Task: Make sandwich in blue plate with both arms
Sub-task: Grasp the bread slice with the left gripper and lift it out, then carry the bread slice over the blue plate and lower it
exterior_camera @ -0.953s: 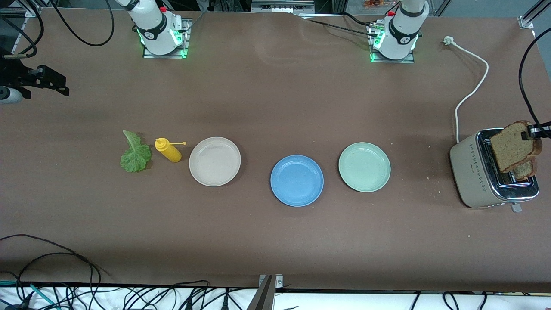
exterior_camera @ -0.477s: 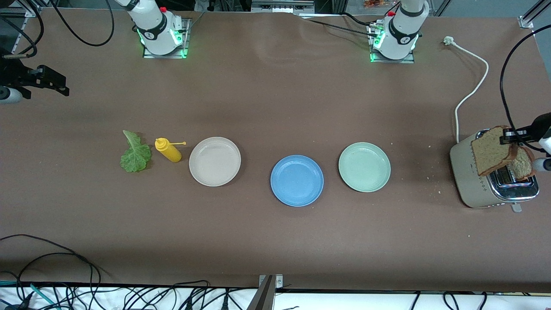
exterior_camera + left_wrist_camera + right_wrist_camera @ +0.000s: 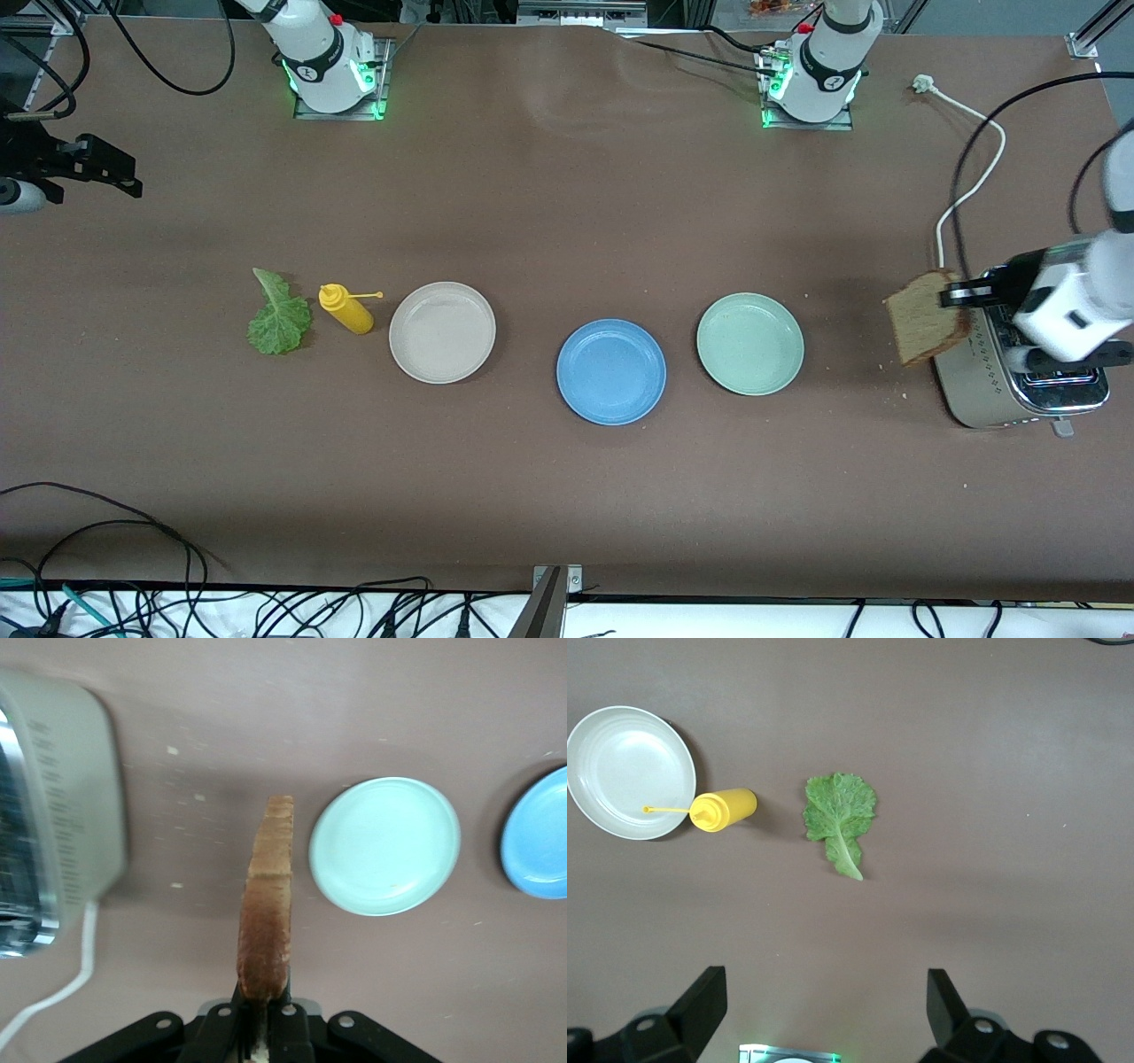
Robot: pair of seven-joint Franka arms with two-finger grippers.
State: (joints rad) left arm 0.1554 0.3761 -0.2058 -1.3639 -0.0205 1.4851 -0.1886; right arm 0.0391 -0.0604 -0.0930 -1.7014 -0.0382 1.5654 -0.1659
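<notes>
Bread slice (image 3: 926, 317) is clear of the toaster (image 3: 1019, 372) now, swung out toward nine o'clock, left gripper (image 3: 959, 291) fingers clenched on its crust. Blue plate (image 3: 611, 371) waits empty mid-worktop. Right gripper (image 3: 824, 1010), fingers released, hovers over the lettuce (image 3: 840, 818).

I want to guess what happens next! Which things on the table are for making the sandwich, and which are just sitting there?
For the sandwich:
- bread slice, pinched in the left claw beside the toaster
- blue plate
- lettuce leaf, with the open right claw waiting above it

Just sitting there:
- beige plate
- pale green plate
- yellow squeeze bottle
- toaster
</notes>
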